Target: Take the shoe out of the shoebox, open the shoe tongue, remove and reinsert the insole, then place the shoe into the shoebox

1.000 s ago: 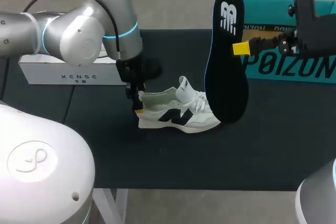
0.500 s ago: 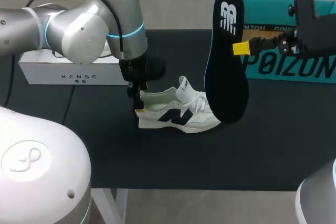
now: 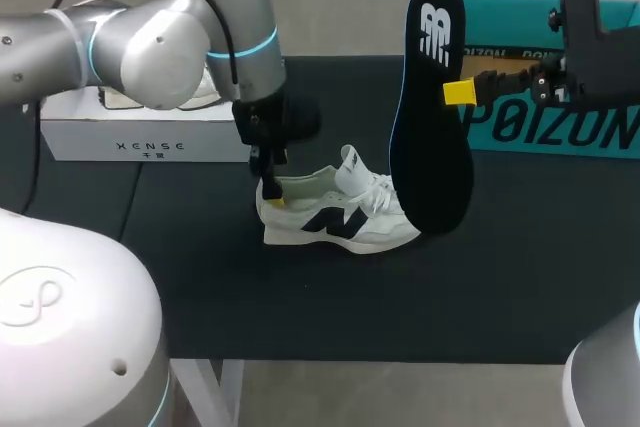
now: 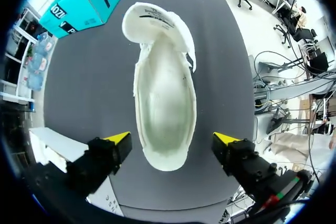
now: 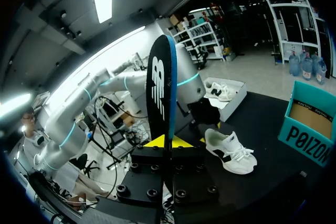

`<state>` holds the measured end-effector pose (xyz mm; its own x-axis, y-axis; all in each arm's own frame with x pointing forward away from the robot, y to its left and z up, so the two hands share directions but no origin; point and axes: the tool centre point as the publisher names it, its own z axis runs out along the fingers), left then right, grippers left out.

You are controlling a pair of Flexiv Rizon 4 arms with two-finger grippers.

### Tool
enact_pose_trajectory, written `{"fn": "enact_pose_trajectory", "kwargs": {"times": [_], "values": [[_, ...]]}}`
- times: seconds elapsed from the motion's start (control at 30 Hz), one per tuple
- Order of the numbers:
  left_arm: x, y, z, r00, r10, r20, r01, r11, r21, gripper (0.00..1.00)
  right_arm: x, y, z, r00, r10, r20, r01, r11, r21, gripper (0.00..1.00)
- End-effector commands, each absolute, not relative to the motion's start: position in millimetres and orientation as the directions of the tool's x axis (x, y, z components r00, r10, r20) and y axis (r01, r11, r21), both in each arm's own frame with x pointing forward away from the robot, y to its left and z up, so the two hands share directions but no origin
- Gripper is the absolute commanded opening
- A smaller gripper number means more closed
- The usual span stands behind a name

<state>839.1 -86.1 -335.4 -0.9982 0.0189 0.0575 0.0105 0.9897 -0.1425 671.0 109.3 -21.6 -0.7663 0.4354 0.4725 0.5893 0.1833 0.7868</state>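
**Insole out, reinsertion pending**

1. Right end effector (image 5: 168, 141): clenched on a long black foam insole (image 3: 430, 137) with a white logo and blue edging. The grip sits at mid-length on the insole. The insole hangs upright, heel end up, and its toe end is well above the height of the shoe.

2. Left end effector (image 4: 172, 140): released, with one yellow-tipped finger on each side of the shoe's heel. Neither finger appears to touch the shoe.

3. White low-top sneaker with a black side mark (image 3: 340, 215): upright on its sole on the black-topped bench (image 3: 400, 297). The tongue is folded forward and the pale footbed is bare.

4. Teal cardboard shoebox (image 3: 600, 132): well beyond the shoe's toe end, lying open.

5. White flat box (image 3: 130, 142): beyond the shoe's heel end.

Step in hand, as judged: removal is done and reinsertion has not begun.

The next move calls for:
- tipping the insole toe-first into the shoe's mouth;
- sliding it forward under the tongue;
- likely closing the left fingers on the heel so the shoe does not skid.
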Motion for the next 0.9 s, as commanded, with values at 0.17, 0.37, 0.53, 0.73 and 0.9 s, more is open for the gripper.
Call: {"fn": "enact_pose_trajectory", "kwargs": {"times": [0.17, 0.37, 0.53, 0.73, 0.9], "values": [[884.0, -122.7, -351.1, -0.994, 0.066, 0.089, 0.053, 0.988, -0.146, 1.0, 673.8, 111.8, -22.2, -0.766, 0.435, 0.474, 0.591, 0.185, 0.785, 0.0], [898.7, -152.8, -359.0, -0.984, 0.143, 0.103, 0.127, 0.981, -0.147, 1.0, 673.8, 111.8, -22.2, -0.766, 0.435, 0.474, 0.591, 0.185, 0.785, 0.0], [906.3, -163.9, -367.9, -0.978, 0.168, 0.12, 0.147, 0.975, -0.169, 1.0, 673.8, 111.8, -22.2, -0.766, 0.435, 0.474, 0.591, 0.185, 0.785, 0.0], [900.5, -173.2, -373.2, -0.968, 0.201, 0.147, 0.173, 0.968, -0.18, 0.68, 673.8, 111.8, -22.2, -0.766, 0.435, 0.474, 0.591, 0.185, 0.785, 0.0], [896.1, -172.2, -376.4, -0.968, 0.191, 0.162, 0.161, 0.97, -0.184, 0.0, 673.8, 111.8, -22.2, -0.766, 0.435, 0.474, 0.591, 0.185, 0.785, 0.0]]}}
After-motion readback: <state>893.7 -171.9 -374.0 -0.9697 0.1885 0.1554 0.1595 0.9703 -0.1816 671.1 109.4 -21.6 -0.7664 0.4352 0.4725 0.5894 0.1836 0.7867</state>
